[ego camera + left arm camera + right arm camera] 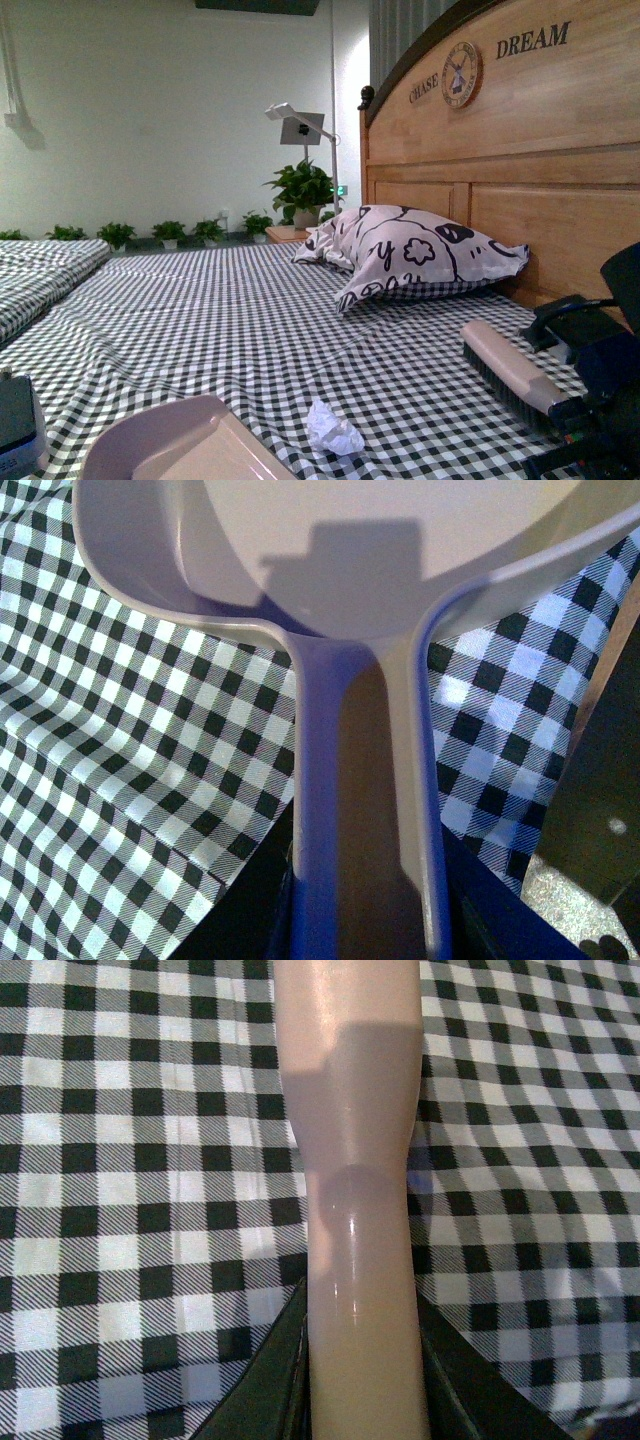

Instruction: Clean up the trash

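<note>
Front view: tissue wad (334, 429) sits on the bedspread (250, 320) between my tools, dustpan (180, 440) gripped left at its 9 o'clock, brush (510, 370) clamped right at 3, roughly equidistant.

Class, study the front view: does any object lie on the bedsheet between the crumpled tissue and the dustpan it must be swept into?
Nothing visible does. The tissue wad lies on bare checked sheet just right of the dustpan. The brush sits further right, so the tissue lies between the two tools. The pillow is well behind.
</note>
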`<state>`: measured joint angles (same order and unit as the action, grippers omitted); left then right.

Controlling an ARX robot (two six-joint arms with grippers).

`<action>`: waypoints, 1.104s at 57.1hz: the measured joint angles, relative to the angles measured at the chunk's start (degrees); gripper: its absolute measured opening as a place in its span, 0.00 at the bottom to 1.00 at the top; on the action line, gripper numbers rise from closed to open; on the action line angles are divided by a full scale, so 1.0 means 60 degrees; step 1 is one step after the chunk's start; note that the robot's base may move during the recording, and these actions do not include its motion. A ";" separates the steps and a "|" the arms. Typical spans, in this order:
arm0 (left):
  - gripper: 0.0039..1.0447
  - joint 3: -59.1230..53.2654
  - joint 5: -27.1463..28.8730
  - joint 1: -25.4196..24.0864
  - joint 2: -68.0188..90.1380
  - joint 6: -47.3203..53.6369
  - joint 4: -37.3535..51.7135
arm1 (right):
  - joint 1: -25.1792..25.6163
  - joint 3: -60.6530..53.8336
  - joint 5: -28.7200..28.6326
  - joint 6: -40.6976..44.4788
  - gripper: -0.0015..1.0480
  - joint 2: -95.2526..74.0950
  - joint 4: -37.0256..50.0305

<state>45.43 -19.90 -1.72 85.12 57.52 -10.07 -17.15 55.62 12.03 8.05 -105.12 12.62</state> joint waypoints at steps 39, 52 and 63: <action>0.26 0.0000 -0.0004 0.0000 0.0004 0.0015 0.0000 | -0.1854 -0.1497 -0.5909 -0.0459 0.20 0.1566 -0.0433; 0.26 0.0000 -0.0004 0.0000 0.0004 0.0018 0.0000 | -0.1286 -0.1690 -0.7603 -0.0390 0.20 0.3293 -0.0871; 0.26 0.0000 -0.0004 0.0000 0.0004 0.0018 0.0000 | -0.0164 -0.1672 -0.6502 -0.0554 0.20 0.3406 -0.0452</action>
<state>45.43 -19.92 -1.72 85.14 57.63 -10.07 -18.13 45.58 -26.98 4.73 -84.68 9.91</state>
